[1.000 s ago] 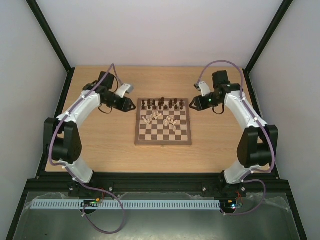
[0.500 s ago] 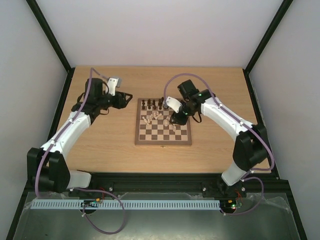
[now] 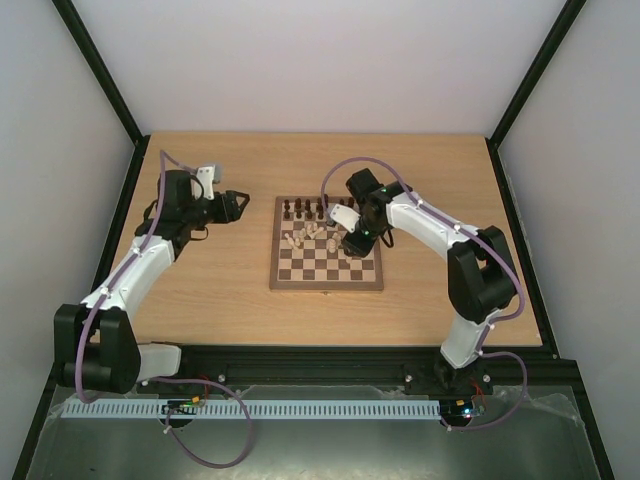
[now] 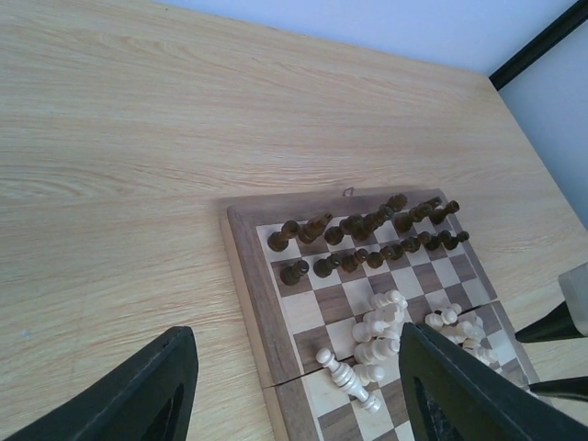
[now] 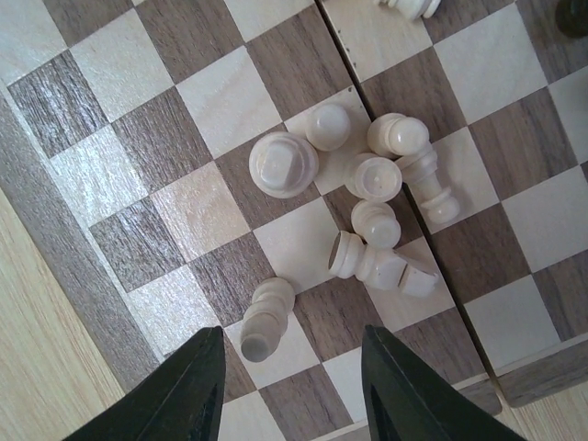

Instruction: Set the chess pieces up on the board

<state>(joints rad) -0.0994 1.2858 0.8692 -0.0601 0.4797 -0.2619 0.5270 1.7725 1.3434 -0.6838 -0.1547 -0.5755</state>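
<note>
Cream pieces (image 5: 367,193) lie toppled in a heap right under the right tool (image 5: 292,335), and its fingers are spread wide with nothing between them! One fallen piece (image 5: 264,317) lies just beside a fingertip. Dark pieces (image 4: 367,243) stand in two rows beyond it, along the far edge of the board (image 4: 248,276). Left tool (image 4: 296,331) hovers off to the board's side over bare tabletop (image 4: 110,184), fingers parted, empty.

top view looks down from behind; both wrist views face the board (image 4: 250,294), right closest.
</note>
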